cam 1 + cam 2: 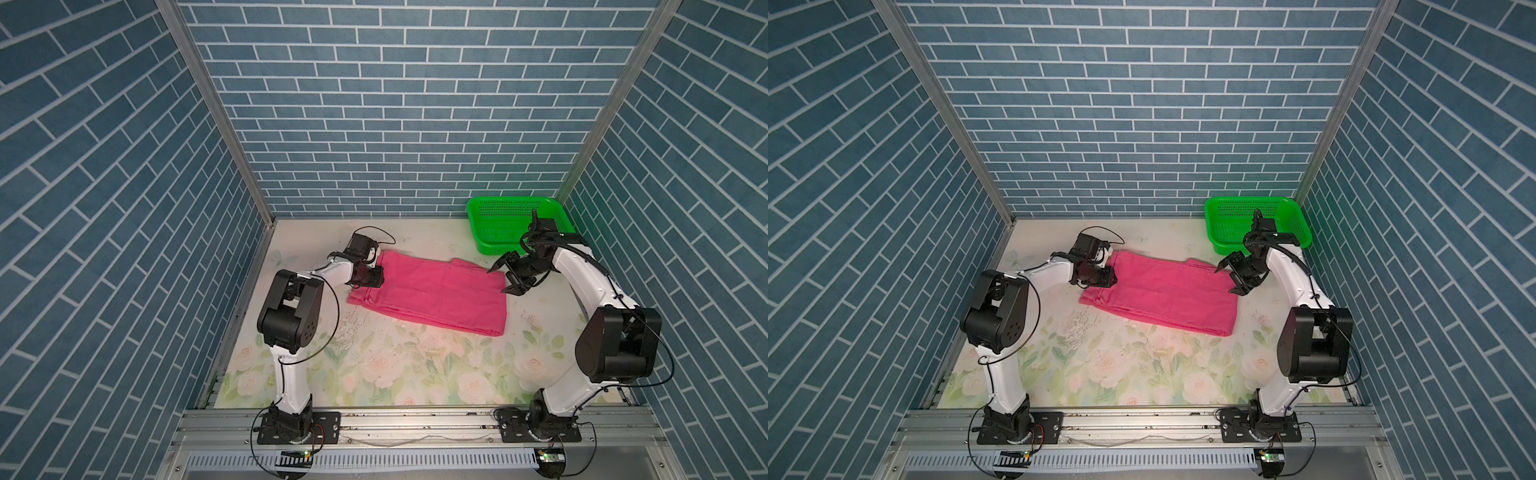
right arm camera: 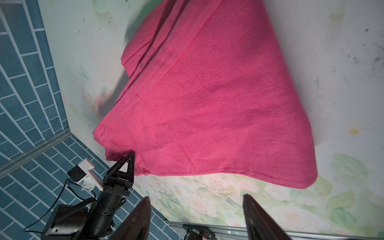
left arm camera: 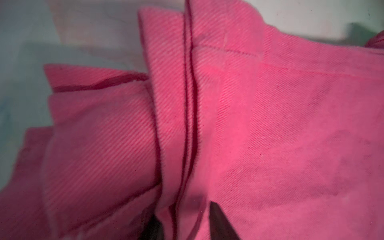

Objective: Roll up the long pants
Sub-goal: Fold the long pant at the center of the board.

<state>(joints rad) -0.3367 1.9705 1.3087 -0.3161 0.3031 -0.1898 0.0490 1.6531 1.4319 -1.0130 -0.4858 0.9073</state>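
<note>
In both top views the long pants point(image 1: 432, 291) point(image 1: 1163, 291) are seen folded into a flat band on the floral table point(image 1: 374, 374), with one short end lying near the green basket point(image 1: 473, 224) and the rest running away from it. The left gripper point(image 1: 376, 276) is set on the end farthest from the basket, presumably because a roll is best started from a free short edge. The right gripper point(image 1: 505, 277) is held well above the end nearest the basket, its jaws spread wide and nothing taken; it is judged to be placed there so that the band can be pinned or steadied while the far end is turned over. In the left wrist view, several stacked layers and hems of the pants point(image 3: 291, 135) are shown gathered into a ridge that runs down between the two dark fingertips point(image 3: 220, 224), so the left gripper point(image 3: 182, 209) is read as nearly closed and pinching the cloth edge. In the right wrist view the whole band point(image 2: 207, 104) is laid out ahead of the right gripper point(image 2: 196, 196), only bare table is seen between its parted fingers, and the left gripper point(image 2: 127, 164) is seen biting the corner farthest from the basket. No roll has yet been formed.
</note>
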